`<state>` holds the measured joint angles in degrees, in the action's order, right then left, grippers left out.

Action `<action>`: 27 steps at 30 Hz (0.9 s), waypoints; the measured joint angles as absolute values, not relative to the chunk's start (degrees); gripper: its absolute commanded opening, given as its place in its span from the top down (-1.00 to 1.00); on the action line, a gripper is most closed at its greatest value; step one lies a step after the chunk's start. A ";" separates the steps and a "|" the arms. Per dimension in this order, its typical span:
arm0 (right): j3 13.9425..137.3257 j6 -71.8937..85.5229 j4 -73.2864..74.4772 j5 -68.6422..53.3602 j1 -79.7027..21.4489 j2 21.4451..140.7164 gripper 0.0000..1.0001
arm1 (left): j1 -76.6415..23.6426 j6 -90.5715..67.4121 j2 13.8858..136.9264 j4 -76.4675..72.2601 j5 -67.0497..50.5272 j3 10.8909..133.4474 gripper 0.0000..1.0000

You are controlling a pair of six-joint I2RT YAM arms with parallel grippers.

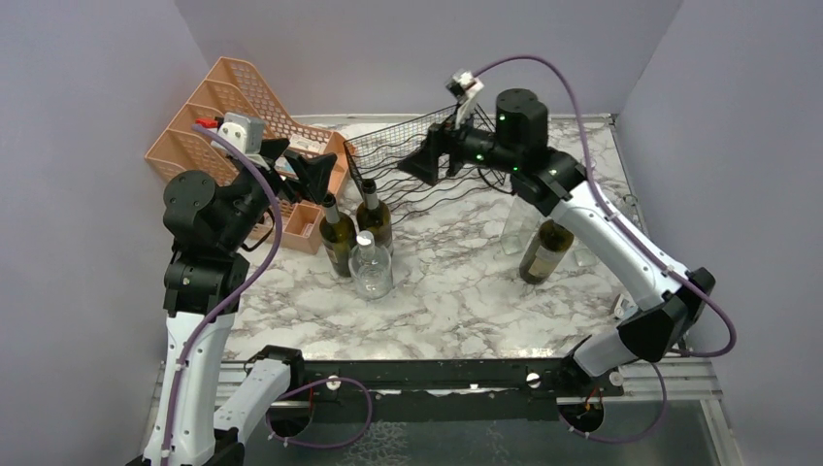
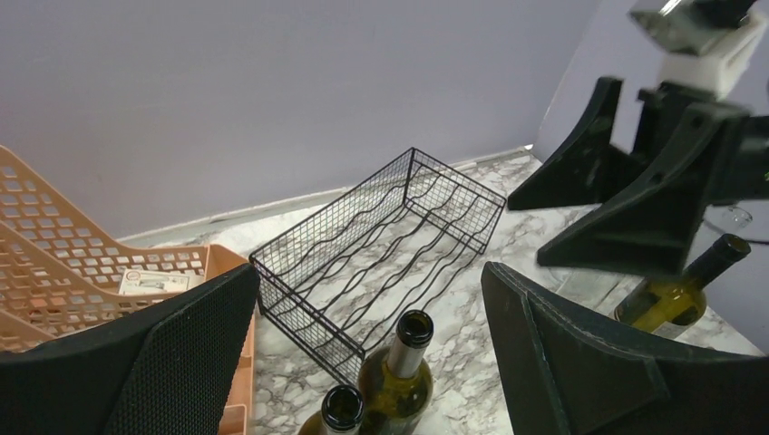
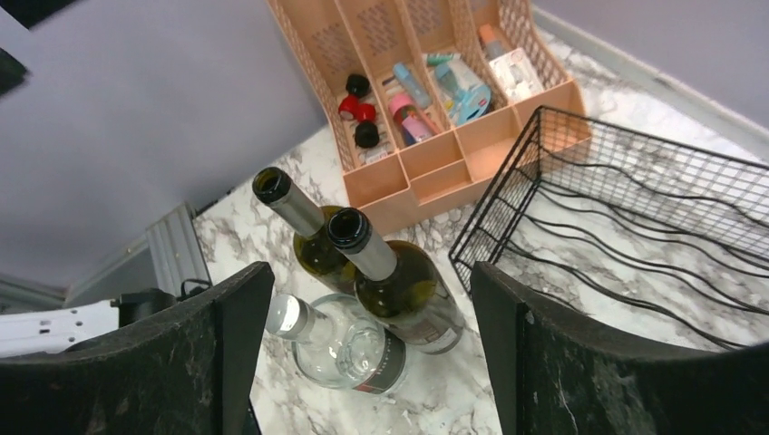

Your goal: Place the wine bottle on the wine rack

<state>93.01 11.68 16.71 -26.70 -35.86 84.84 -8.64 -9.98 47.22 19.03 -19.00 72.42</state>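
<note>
Left claw (image 1: 294,167) is spread wide, gripping nothing, up by the front of the orange organizer (image 1: 209,116). Right claw (image 1: 442,150) is spread too, also bare, over the black rack (image 2: 381,245). The rack sits at the back of the marble surface (image 1: 466,291), just beside the organizer. Two green wine bottles (image 1: 339,243) stand upright in front of it next to a clear bottle (image 1: 371,267). Another green bottle (image 1: 545,250) stands by the right arm, among clear glass ones.
</note>
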 measured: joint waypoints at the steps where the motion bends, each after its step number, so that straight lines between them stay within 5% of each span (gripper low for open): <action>1: 93.41 10.94 17.10 -24.97 -37.60 86.19 -0.64 | -8.64 -10.04 47.27 18.83 -18.98 72.53 -0.98; 9: 97.14 6.74 19.88 -16.08 -47.20 95.15 -0.50 | -8.64 -10.50 47.59 17.56 -19.05 72.62 -0.98; 27: 98.10 -0.60 17.85 -8.40 -52.23 103.85 0.26 | -8.64 -12.47 48.86 14.09 -26.37 72.75 -0.98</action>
